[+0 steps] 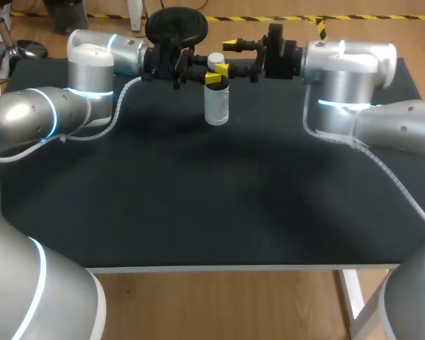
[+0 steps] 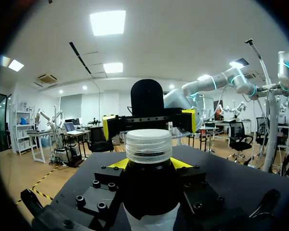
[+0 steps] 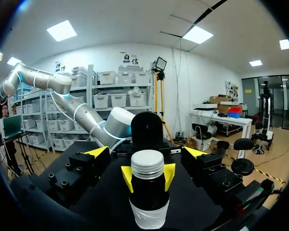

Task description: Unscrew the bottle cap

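A small bottle [image 1: 217, 103] with a white label and a ribbed pale cap [image 1: 215, 60] stands upright at the table's far middle. My left gripper [image 1: 214, 74] comes in from the left and is shut on the bottle's dark neck [image 2: 149, 183] just under the cap [image 2: 149, 144], a yellow tip on each side. My right gripper [image 1: 227, 57] comes in from the right and is wide open, its yellow fingertips [image 3: 96, 152] standing apart on either side of the cap [image 3: 146, 163] without touching it. In the right wrist view the left gripper [image 3: 148, 174] clasps the bottle [image 3: 148, 202] ahead.
The black tabletop [image 1: 198, 198] stretches toward me with its front edge [image 1: 212, 268] near. White cable hoses [image 1: 382, 170] trail from both arms across the table's sides.
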`<act>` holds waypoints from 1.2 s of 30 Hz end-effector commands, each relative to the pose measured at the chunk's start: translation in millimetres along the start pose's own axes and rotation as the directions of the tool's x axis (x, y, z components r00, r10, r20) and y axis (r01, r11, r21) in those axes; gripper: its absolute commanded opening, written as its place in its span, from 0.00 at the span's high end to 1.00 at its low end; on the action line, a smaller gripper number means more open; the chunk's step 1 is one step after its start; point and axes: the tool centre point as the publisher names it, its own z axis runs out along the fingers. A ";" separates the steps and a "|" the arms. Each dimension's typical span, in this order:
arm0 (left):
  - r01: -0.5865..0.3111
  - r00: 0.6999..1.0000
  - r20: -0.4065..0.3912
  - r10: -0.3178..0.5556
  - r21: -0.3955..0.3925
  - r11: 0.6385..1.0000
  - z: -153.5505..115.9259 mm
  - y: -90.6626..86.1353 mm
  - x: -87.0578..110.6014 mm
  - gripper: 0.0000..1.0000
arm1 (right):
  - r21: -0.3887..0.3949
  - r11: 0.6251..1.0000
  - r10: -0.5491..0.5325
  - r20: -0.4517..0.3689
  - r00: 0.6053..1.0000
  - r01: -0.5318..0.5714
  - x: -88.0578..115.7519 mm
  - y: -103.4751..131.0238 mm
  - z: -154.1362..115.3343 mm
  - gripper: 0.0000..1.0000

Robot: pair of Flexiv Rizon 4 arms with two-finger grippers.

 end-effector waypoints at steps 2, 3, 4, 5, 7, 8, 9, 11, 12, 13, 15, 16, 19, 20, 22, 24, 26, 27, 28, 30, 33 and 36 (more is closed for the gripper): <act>0.001 1.000 -0.006 -0.001 0.002 1.000 -0.3 0.9 -3.0 1.00 | -0.003 1.000 0.003 -0.005 1.000 -0.003 -1.9 -4.3 3.7 0.00; 0.001 1.000 -0.006 -0.001 0.002 1.000 -0.3 0.9 -3.0 1.00 | -0.003 1.000 0.003 -0.006 1.000 -0.003 -2.0 -4.6 4.4 0.00; 0.001 1.000 -0.006 -0.001 0.002 1.000 -0.3 0.9 -3.0 1.00 | -0.002 1.000 0.004 -0.007 1.000 -0.004 -2.0 -4.9 5.3 0.00; 0.001 1.000 -0.006 -0.001 0.002 1.000 -0.3 0.9 -3.0 1.00 | -0.001 1.000 0.004 -0.008 1.000 -0.004 -2.1 -5.0 6.3 0.00; 0.001 1.000 -0.006 -0.001 0.002 1.000 -0.3 0.9 -3.0 1.00 | -0.001 1.000 0.004 -0.011 1.000 -0.004 -2.7 -4.7 8.0 0.00; 0.001 1.000 -0.006 -0.001 0.002 1.000 -0.3 0.9 -3.0 1.00 | -0.001 1.000 0.003 -0.012 1.000 -0.003 -2.9 -4.5 9.0 0.00; 0.001 1.000 -0.006 -0.001 0.002 1.000 -0.3 0.9 -3.0 1.00 | -0.003 1.000 0.002 -0.013 1.000 -0.002 -2.9 -4.2 10.0 0.00; 0.001 1.000 -0.006 -0.001 0.002 1.000 -0.3 0.9 -3.0 1.00 | -0.004 1.000 0.001 -0.016 1.000 -0.001 -2.6 -3.7 12.5 0.00; 0.001 1.000 -0.006 -0.001 0.002 1.000 -0.3 0.9 -3.0 1.00 | -0.005 1.000 -0.001 -0.018 1.000 0.001 -2.4 -3.6 13.3 0.00; 0.001 1.000 -0.006 -0.001 0.002 1.000 -0.3 0.9 -3.0 1.00 | -0.005 1.000 -0.002 -0.020 1.000 0.002 -2.3 -3.4 14.0 0.00; 0.001 1.000 -0.006 -0.001 0.002 1.000 -0.3 0.9 -3.0 1.00 | -0.005 1.000 -0.005 -0.022 1.000 0.005 -2.1 -3.2 14.8 0.00; 0.001 1.000 -0.006 -0.001 0.002 1.000 -0.3 0.9 -3.0 1.00 | -0.005 1.000 -0.007 -0.023 1.000 0.006 -2.0 -3.3 15.1 0.00; 0.001 1.000 -0.006 -0.001 0.002 1.000 -0.3 0.9 -3.0 1.00 | -0.004 1.000 -0.009 -0.027 1.000 0.009 -2.0 -4.4 16.3 0.00; 0.001 1.000 -0.006 -0.001 0.002 1.000 -0.3 0.9 -3.0 1.00 | -0.003 1.000 -0.009 -0.028 1.000 0.009 -2.5 -5.1 16.5 0.00; 0.001 1.000 -0.006 -0.001 0.002 1.000 -0.3 0.9 -3.0 1.00 | -0.003 1.000 -0.008 -0.029 1.000 0.008 -3.1 -6.1 16.8 0.00; 0.001 1.000 -0.006 -0.001 0.002 1.000 -0.3 0.9 -3.0 1.00 | -0.003 1.000 -0.008 -0.031 0.999 0.008 -3.5 -6.8 17.3 0.00; 0.001 1.000 -0.006 -0.001 0.002 1.000 -0.3 0.9 -3.0 1.00 | -0.002 1.000 -0.008 -0.034 0.999 0.008 -3.9 -7.4 17.9 0.00; 0.001 1.000 -0.006 -0.001 0.002 1.000 -0.3 0.9 -3.0 1.00 | -0.001 1.000 -0.008 -0.035 0.999 0.008 -4.1 -7.5 18.0 0.00; 0.001 1.000 -0.006 -0.001 0.002 1.000 -0.3 0.9 -3.0 1.00 | -0.001 1.000 -0.009 -0.035 0.999 0.009 -4.3 -7.7 18.1 0.00; 0.001 1.000 -0.006 -0.001 0.002 1.000 -0.3 0.9 -3.0 1.00 | -0.002 1.000 -0.010 -0.036 0.999 0.010 -4.6 -7.8 18.2 0.00; 0.001 1.000 -0.006 -0.001 0.002 1.000 -0.3 0.9 -3.0 1.00 | -0.004 1.000 -0.013 -0.038 0.999 0.013 -5.0 -6.8 18.7 0.00; 0.001 1.000 -0.006 -0.001 0.002 1.000 -0.3 0.9 -3.0 1.00 | -0.005 1.000 -0.016 -0.044 0.999 0.016 -5.0 -6.2 19.7 0.00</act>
